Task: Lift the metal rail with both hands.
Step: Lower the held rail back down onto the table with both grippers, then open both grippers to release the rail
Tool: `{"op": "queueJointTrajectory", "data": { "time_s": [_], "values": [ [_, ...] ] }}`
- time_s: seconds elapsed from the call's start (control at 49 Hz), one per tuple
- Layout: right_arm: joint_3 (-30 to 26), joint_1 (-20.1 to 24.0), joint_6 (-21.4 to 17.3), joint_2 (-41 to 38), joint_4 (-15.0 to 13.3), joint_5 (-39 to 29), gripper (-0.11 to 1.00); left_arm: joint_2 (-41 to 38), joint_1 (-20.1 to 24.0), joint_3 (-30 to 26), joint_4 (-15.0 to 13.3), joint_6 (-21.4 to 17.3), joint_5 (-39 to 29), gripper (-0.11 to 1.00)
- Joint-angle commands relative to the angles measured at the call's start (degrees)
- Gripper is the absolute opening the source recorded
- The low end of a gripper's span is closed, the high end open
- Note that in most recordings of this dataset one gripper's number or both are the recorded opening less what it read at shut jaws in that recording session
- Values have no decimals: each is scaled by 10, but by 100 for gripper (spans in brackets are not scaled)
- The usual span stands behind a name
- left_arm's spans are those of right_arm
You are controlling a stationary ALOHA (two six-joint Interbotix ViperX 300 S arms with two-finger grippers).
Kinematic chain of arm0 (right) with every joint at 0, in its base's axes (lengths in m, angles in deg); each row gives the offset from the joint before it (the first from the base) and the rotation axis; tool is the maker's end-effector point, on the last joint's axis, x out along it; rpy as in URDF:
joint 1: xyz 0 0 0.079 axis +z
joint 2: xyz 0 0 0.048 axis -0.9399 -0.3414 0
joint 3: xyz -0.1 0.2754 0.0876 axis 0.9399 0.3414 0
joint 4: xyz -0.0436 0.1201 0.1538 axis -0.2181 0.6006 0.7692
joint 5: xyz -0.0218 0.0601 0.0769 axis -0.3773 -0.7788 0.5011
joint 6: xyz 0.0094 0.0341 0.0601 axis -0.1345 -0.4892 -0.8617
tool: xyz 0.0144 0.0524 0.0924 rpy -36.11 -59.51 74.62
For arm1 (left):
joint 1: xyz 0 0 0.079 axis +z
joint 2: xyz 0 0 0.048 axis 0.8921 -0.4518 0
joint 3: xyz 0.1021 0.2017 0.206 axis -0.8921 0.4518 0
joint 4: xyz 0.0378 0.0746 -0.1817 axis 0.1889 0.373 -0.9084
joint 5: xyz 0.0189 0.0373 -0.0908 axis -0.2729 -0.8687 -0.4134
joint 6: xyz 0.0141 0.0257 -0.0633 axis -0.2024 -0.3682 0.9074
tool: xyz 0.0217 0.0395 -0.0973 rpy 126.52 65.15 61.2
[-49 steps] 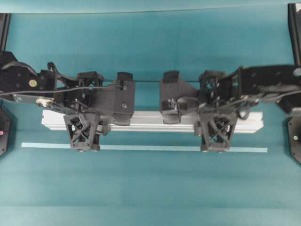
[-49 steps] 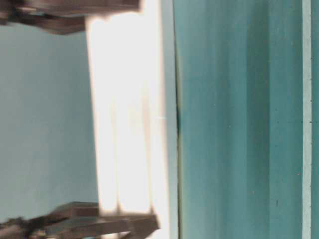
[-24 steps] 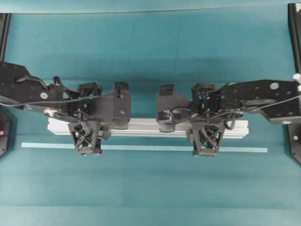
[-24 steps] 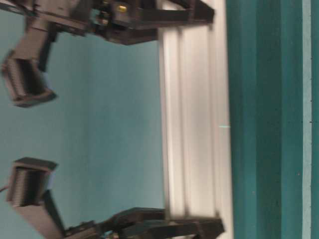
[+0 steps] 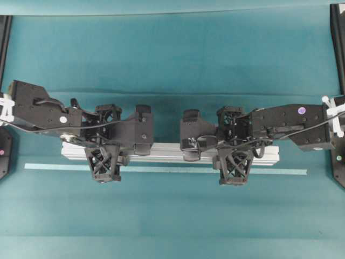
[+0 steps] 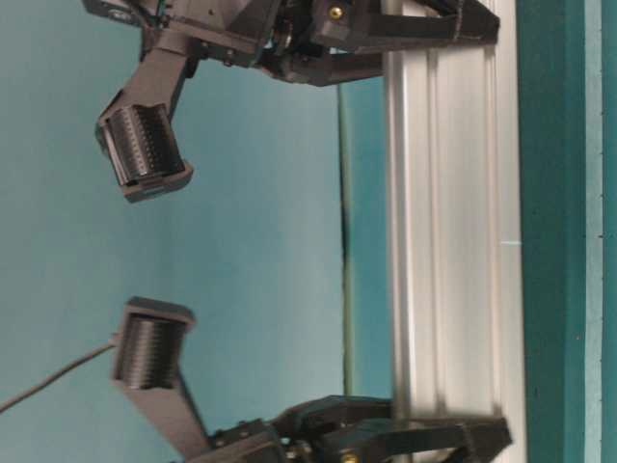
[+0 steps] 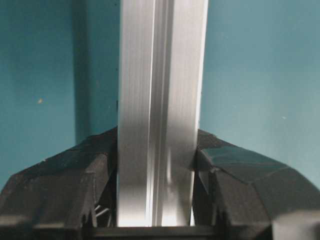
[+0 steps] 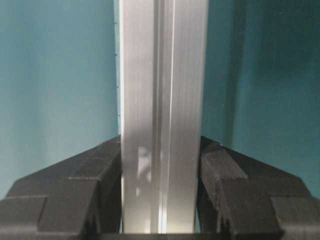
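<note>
The metal rail [image 5: 167, 152] is a silver grooved bar lying crosswise, held level close over the teal table [image 5: 172, 216]. My left gripper [image 5: 106, 152] is shut on the rail near its left end. My right gripper [image 5: 233, 152] is shut on it near its right end. In the left wrist view the rail [image 7: 157, 100] runs between the black fingers [image 7: 75, 185] of the left gripper [image 7: 156, 165], pressed on both sides. The right wrist view shows the same grip: rail [image 8: 162, 75] inside the right gripper [image 8: 161, 165]. From table level the rail [image 6: 453, 241] is spanned by fingers at both ends.
A thin pale-teal strip [image 5: 161, 169] lies flat on the table just in front of the rail. Black arm bases [image 5: 4, 151] [image 5: 338, 162] stand at the left and right edges. Dark frame posts [image 5: 337, 38] rise at the back corners.
Both grippers and the rail have come down together towards the table; the rail looks smaller from overhead and sits nearer the surface at table level. Both grips are unchanged.
</note>
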Motion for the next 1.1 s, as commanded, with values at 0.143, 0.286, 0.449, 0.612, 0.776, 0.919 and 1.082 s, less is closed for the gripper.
{"op": "queueJointTrajectory", "data": {
  "time_s": [0.143, 0.286, 0.449, 0.612, 0.776, 0.919, 1.082],
  "values": [
    [21, 7, 1, -7, 2, 42, 38, -16, 2, 1, 2, 4, 22, 35],
    [30, 8, 0, -14, 4, 51, 38, -21, 2, 1, 2, 4, 35, 36],
    [34, 7, 2, -21, 4, 62, 38, -25, 2, 2, 2, 14, 36, 35],
    [35, 8, 1, -28, 4, 76, 38, -29, 1, 14, 2, 32, 59, 36],
    [36, 7, 3, -33, 4, 76, 38, -30, -3, 16, 2, 40, 67, 35],
    [37, 8, 4, -35, 4, 76, 38, -33, -3, 16, 2, 40, 69, 35],
    [40, 8, 3, -38, 4, 76, 38, -35, -3, 16, 2, 40, 69, 35]
  ]
}}
